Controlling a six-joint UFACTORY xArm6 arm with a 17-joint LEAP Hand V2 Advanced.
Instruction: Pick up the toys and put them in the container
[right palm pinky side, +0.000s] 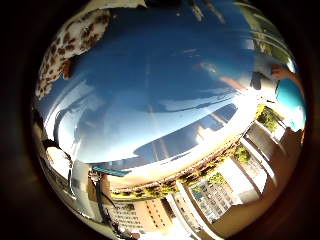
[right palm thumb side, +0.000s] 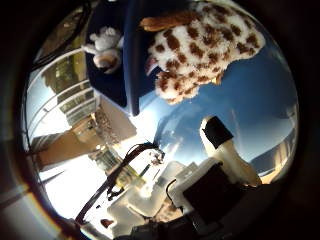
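Observation:
A spotted cream-and-brown plush toy (right palm thumb side: 200, 45) lies on the blue table top (right palm thumb side: 250, 110), close to the palm in the right thumb side palm view. It also shows in the right little finger side palm view (right palm pinky side: 75, 40) at the table's edge. A small white and grey plush toy (right palm thumb side: 105, 45) rests against a dark blue container (right palm thumb side: 125, 70) beside the spotted toy; I cannot tell whether it is inside. My right hand (right palm thumb side: 225, 155) hovers over the table with a white and black finger reaching out fairly straight, toward the spotted toy. It holds nothing.
A person in a teal shirt is past the blue table's (right palm pinky side: 170, 80) far edge. Buildings show outside beyond the table edge. Railing-like bars (right palm thumb side: 60, 100) stand beside the dark blue container.

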